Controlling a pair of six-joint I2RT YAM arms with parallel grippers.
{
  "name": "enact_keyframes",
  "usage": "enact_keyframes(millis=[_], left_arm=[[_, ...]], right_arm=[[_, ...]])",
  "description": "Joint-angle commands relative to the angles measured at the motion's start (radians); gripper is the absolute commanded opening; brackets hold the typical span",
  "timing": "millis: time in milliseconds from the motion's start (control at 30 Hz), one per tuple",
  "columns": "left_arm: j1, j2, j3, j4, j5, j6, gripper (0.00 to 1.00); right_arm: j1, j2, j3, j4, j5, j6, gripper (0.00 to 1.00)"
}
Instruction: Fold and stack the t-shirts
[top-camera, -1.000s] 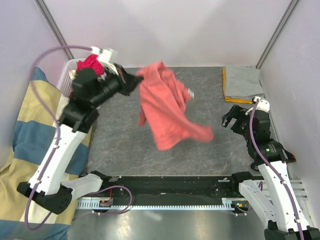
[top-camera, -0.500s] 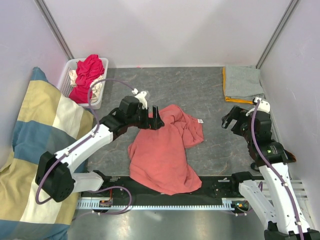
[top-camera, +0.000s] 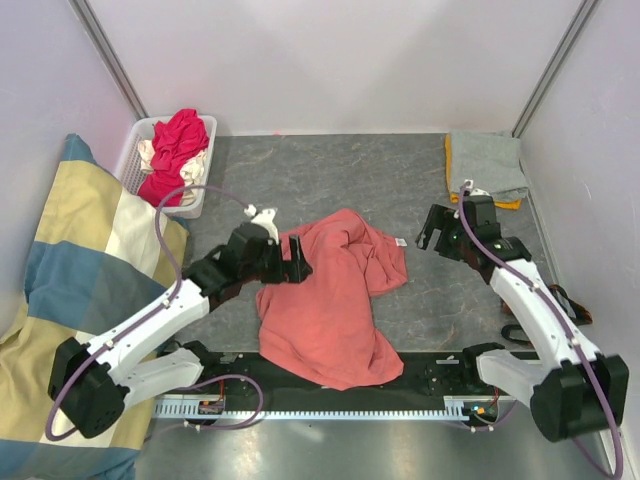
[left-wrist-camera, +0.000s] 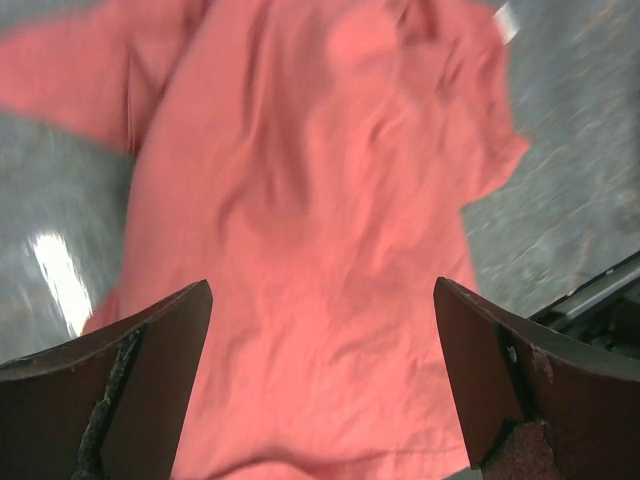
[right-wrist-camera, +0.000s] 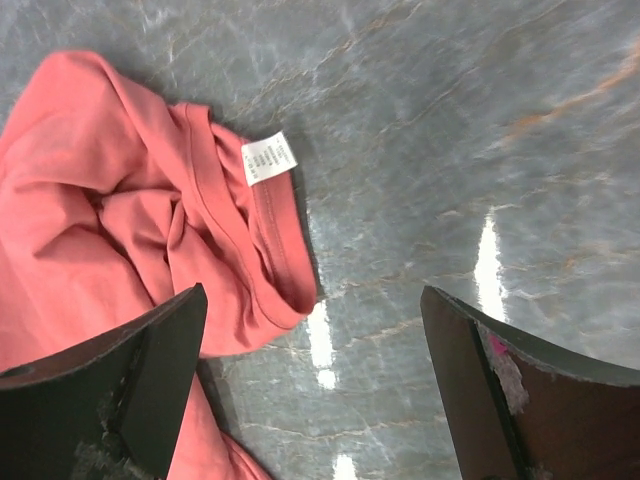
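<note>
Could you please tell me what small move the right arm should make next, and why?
Probably lower the right tool onto the collar by the white label and pinch it, to start spreading the salmon t-shirt: it lies crumpled on the table, and that tool hovers open and empty beside the collar.

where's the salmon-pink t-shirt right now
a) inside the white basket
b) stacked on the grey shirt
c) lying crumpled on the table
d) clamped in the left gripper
c: the salmon-pink t-shirt lies rumpled on the table, with the left gripper open and empty.
</note>
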Motion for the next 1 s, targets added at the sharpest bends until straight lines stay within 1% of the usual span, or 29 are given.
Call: enact_keyframes(millis=[0,67,100,133,167,267,333,467,533,667,800,867,967], left_arm=[[-0.115,-0.078,-0.102,-0.061,-0.133,-0.189,1.0],[-0.154,-0.098,-0.145,-0.08,-0.173,-0.273,1.0],[-0.195,-0.119,-0.157,-0.092,-0.185,-0.301,1.0],[-0.218,-0.127,-0.17,-0.097,-0.199,-0.351,1.0],[-0.264,-0.135,-0.188,-0.103,-0.229,-0.374,1.0],[-0.341,-0.143,-0.208,-0.14,-0.271,-0.444,1.0],[-0.372,-0.138,-0.216,-0.164,-0.283,-0.485,1.0],[-0.445,-0.129,-0.239,-0.2,-0.323,-0.545,1.0],[-0.461,-0.12,-0.242,-0.224,-0.331,-0.576,1.0],[-0.52,-0.104,-0.253,-0.322,-0.368,-0.666,1.0],[-0.602,-0.092,-0.266,-0.384,-0.394,-0.795,1.0],[-0.64,-0.077,-0.273,-0.391,-0.402,-0.822,1.0],[-0.666,-0.037,-0.277,-0.393,-0.403,-0.859,1.0]], right_arm=[[0.054,0.11,-0.017,0.121,-0.016,0.031,0.95],[0.089,0.16,-0.029,0.15,-0.016,0.04,0.92],[0.103,0.183,-0.035,0.158,-0.015,0.054,0.9],[0.113,0.191,-0.049,0.164,-0.016,0.06,0.89],[0.142,0.194,-0.057,0.175,-0.015,0.066,0.88],[0.189,0.196,-0.1,0.19,-0.009,0.098,0.87],[0.207,0.19,-0.138,0.201,-0.005,0.115,0.87],[0.216,0.188,-0.189,0.23,-0.012,0.127,0.85],[0.219,0.194,-0.199,0.234,-0.016,0.127,0.84],[0.224,0.2,-0.199,0.241,-0.01,0.124,0.84],[0.23,0.242,-0.204,0.267,-0.015,0.117,0.84],[0.233,0.266,-0.204,0.297,-0.039,0.115,0.83],[0.244,0.322,-0.199,0.334,-0.051,0.107,0.81]])
